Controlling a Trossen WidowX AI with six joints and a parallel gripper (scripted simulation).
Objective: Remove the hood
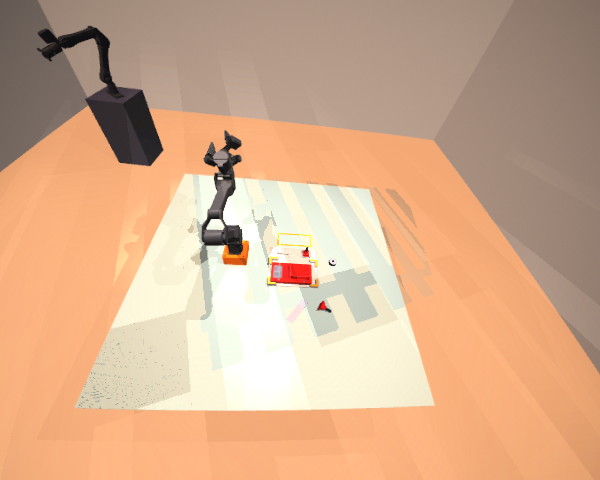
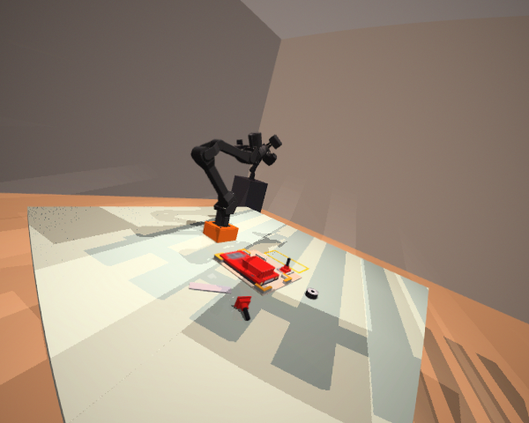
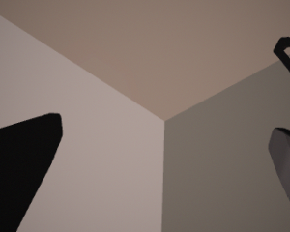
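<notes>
The red toy car (image 1: 285, 280) (image 2: 230, 262) lies flat on a pale board with yellow corner pieces. A raised red block (image 1: 301, 271) (image 2: 259, 266) sits on the car and looks like its hood. The marked area (image 1: 310, 240) (image 2: 293, 259) is a thin yellow rectangle outline beside the board, with nothing inside it. My gripper (image 1: 219, 137) (image 3: 167, 130) is wide open and empty, raised high and far from the car. The wrist view shows its two fingers apart against bare walls. In the exterior view its fingers are hard to tell from the other arm behind.
A small red piece with a black stem (image 1: 306, 252) (image 2: 286, 266) stands on the board near the outline. A similar piece (image 1: 323, 306) (image 2: 243, 304) lies tipped over, near a pale pink strip (image 1: 296, 311) (image 2: 208, 287). A wheel (image 1: 332, 261) (image 2: 311, 293) lies beside the board. Another arm stands on a dark pedestal (image 1: 124, 126).
</notes>
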